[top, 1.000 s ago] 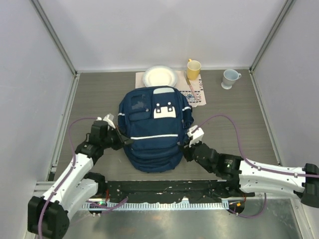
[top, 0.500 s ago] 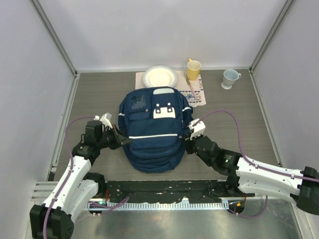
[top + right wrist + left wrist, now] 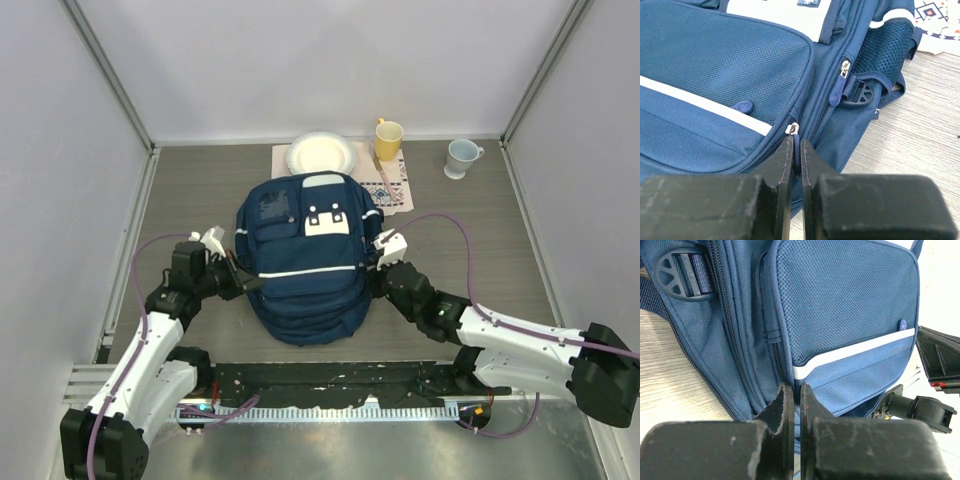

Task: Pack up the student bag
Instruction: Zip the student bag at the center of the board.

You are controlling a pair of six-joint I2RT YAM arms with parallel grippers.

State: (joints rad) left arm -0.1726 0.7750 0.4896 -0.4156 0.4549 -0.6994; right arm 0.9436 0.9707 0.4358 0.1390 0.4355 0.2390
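Observation:
The student bag (image 3: 305,255), navy with thin white stripes and a white buckled patch, lies flat mid-table. My left gripper (image 3: 248,283) is at its left side. In the left wrist view its jaws (image 3: 793,388) are shut, pinching the bag's fabric (image 3: 840,315) just below the white stripe. On the bag's right flank, my right gripper (image 3: 376,280) is shut on a dark blue zipper pull (image 3: 797,149) that hangs from a silver slider (image 3: 792,129) on the bag (image 3: 725,75). The zip behind the slider looks closed.
Behind the bag are a white plate (image 3: 321,153), a yellow mug (image 3: 388,139) on a patterned cloth (image 3: 397,187), and a pale blue mug (image 3: 461,157). Grey walls close the table in on three sides. A second zipper pull (image 3: 836,90) and a plastic buckle (image 3: 859,94) lie to the right of my right gripper.
My right gripper has moved away from me along the bag's right side with the zipper pull. The bag's top shifted slightly farther away. The left gripper moved a little left early on, then held.

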